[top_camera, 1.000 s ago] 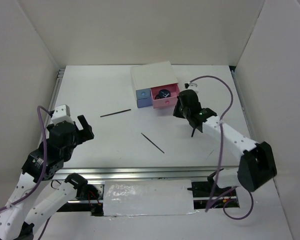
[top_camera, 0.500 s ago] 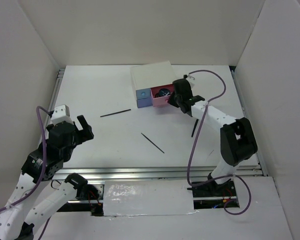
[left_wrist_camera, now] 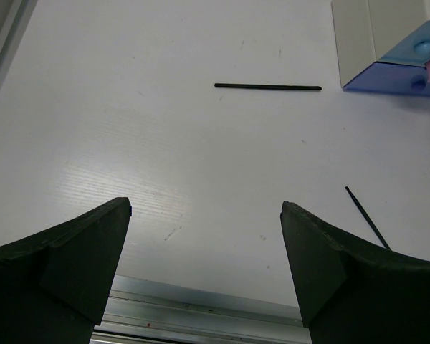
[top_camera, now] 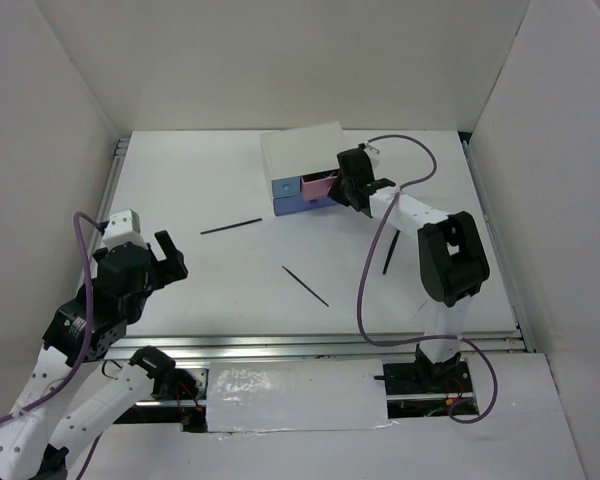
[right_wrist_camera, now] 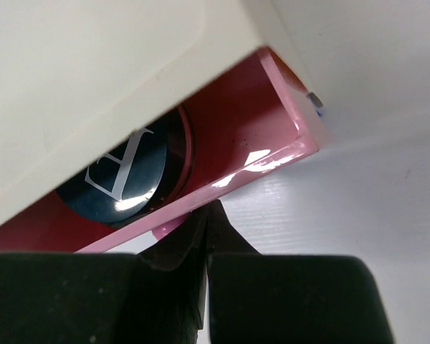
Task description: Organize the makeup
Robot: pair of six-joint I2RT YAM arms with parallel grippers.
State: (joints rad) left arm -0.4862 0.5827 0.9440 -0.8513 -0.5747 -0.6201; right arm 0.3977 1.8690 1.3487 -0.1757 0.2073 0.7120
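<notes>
Three thin black makeup sticks lie on the table in the top view: one [top_camera: 231, 227] left of centre, one [top_camera: 306, 285] at centre, one [top_camera: 387, 258] on the right by the right arm. A round black compact [right_wrist_camera: 122, 175] with a white mark sits inside the pink drawer [right_wrist_camera: 272, 154], which stands partly out of the white box [top_camera: 305, 148]. My right gripper [right_wrist_camera: 213, 209] is shut and empty, its tips pressed against the pink drawer front [top_camera: 320, 181]. My left gripper [left_wrist_camera: 204, 215] hangs open and empty over the near left of the table, far from the sticks [left_wrist_camera: 267, 87].
Blue drawers [top_camera: 286, 196] sit shut in the box beside the pink one. White walls enclose the table on three sides. A metal rail [top_camera: 310, 345] runs along the near edge. The right arm's purple cable [top_camera: 372, 260] loops over the table.
My right gripper has travelled left and back to the pink drawer and pushed it partway into the box. The left arm has stayed still.
</notes>
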